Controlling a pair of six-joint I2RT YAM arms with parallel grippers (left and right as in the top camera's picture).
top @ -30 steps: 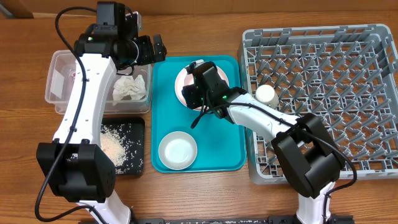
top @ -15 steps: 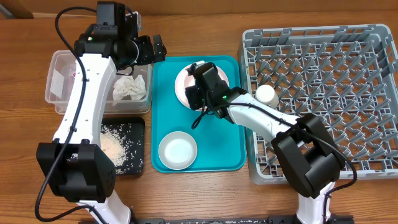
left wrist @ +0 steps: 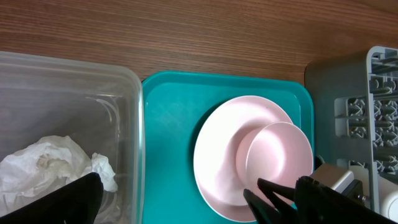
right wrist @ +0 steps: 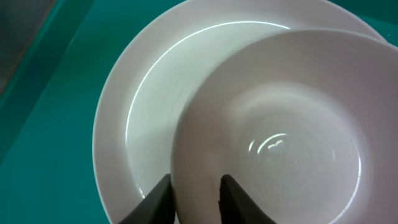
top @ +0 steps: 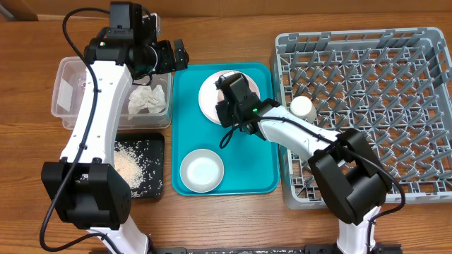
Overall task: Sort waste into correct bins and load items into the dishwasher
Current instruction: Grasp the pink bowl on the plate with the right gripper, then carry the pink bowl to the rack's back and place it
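A pale pink plate point(top: 207, 99) point(left wrist: 224, 149) lies at the far end of the teal tray point(top: 258, 166). A small whitish bowl point(left wrist: 280, 158) point(right wrist: 280, 124) rests on the plate's right side. My right gripper point(top: 227, 93) point(right wrist: 196, 186) is closing on this bowl's near rim, one finger outside the wall and one inside. My left gripper point(top: 176, 56) point(left wrist: 168, 208) hangs open and empty above the gap between the clear tub point(top: 70, 95) and the tray. A second white bowl point(top: 201, 170) sits at the tray's near end.
The grey dish rack point(top: 367, 92) fills the right side, with a white cup point(top: 302, 107) at its left edge. The clear tub holds a crumpled napkin point(top: 148, 100) point(left wrist: 50, 165). The black tray point(top: 152, 152) in front of it holds rice scraps point(top: 127, 166).
The right gripper's fingers are closing in on the bowl's rim and the wrist has shifted slightly toward the near side. The left arm has not moved.
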